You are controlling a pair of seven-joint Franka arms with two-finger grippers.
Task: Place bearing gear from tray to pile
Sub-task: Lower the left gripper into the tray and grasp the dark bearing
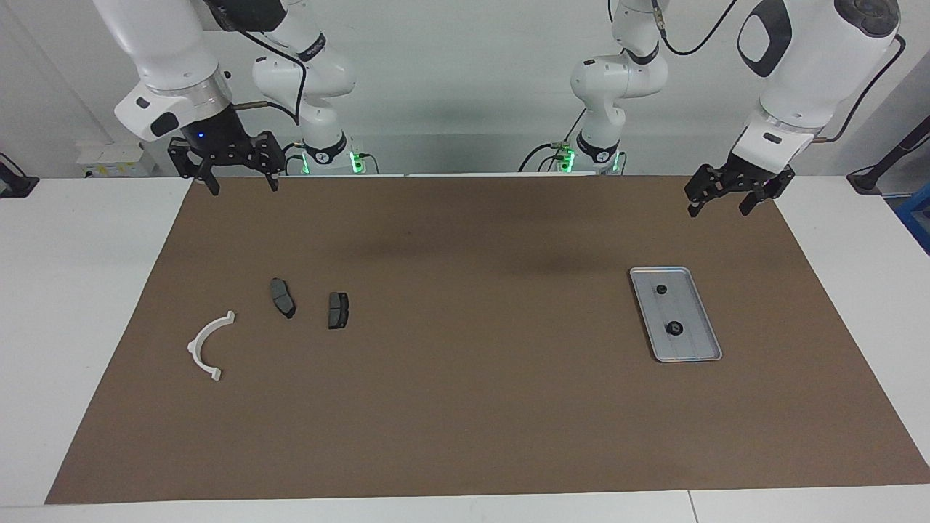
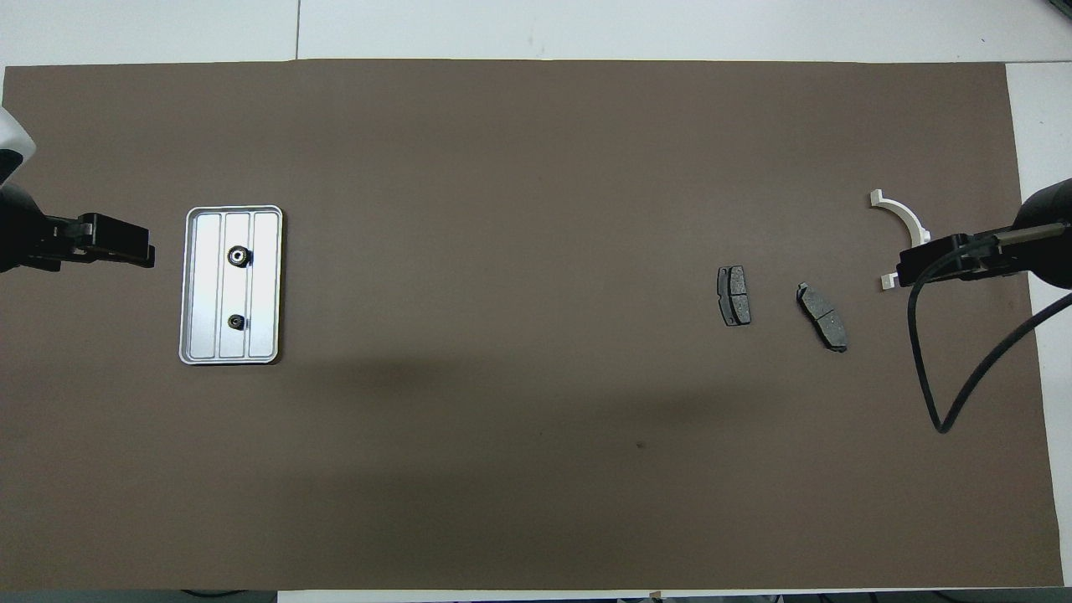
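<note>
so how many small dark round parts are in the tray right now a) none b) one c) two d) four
c) two: the silver tray holds two small dark round parts, one farther from the robots and one nearer to them, lying apart from each other.

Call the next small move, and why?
Probably lower the left gripper toward the tray. Both gears lie in it untouched, that gripper hangs open near it, and the right gripper waits over the table's other end.
</note>
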